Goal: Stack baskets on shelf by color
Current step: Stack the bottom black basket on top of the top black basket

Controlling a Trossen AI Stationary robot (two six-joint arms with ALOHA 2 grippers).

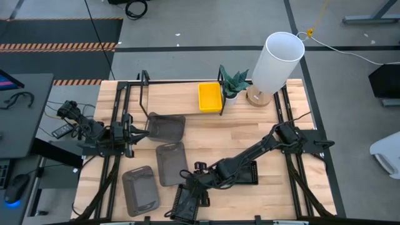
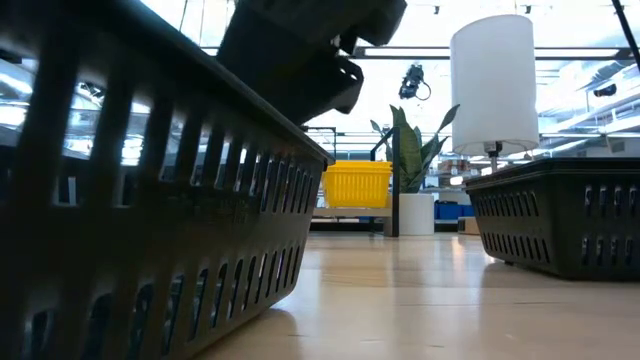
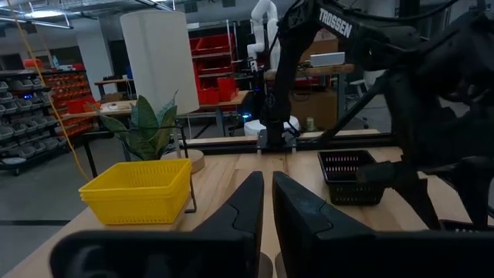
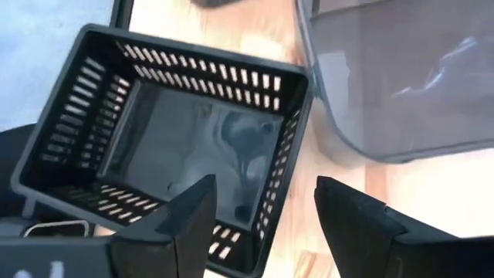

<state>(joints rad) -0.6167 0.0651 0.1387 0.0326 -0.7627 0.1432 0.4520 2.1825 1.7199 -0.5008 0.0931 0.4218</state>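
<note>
My right gripper [image 4: 266,224] is open above a black mesh basket [image 4: 181,147] near the table's near edge [image 1: 187,203]. One finger hangs over the basket's inside and the other outside its side wall [image 4: 287,166]. A second black basket [image 1: 251,172] sits under the right arm. My left gripper [image 3: 266,205] is shut at the table's left [image 1: 134,131], just short of a smoky-grey basket [image 1: 167,127]. No basket shows between its fingers. Two nested yellow baskets rest on the shelf [image 1: 175,94] at its right end. Two more grey baskets [image 1: 170,162] [image 1: 139,189] lie flat on the table.
A potted plant [image 1: 234,82] and a tall white lamp [image 1: 278,62] stand at the far edge, right of the shelf. The shelf's left part is bare board. Open tabletop lies at the right [image 1: 275,194].
</note>
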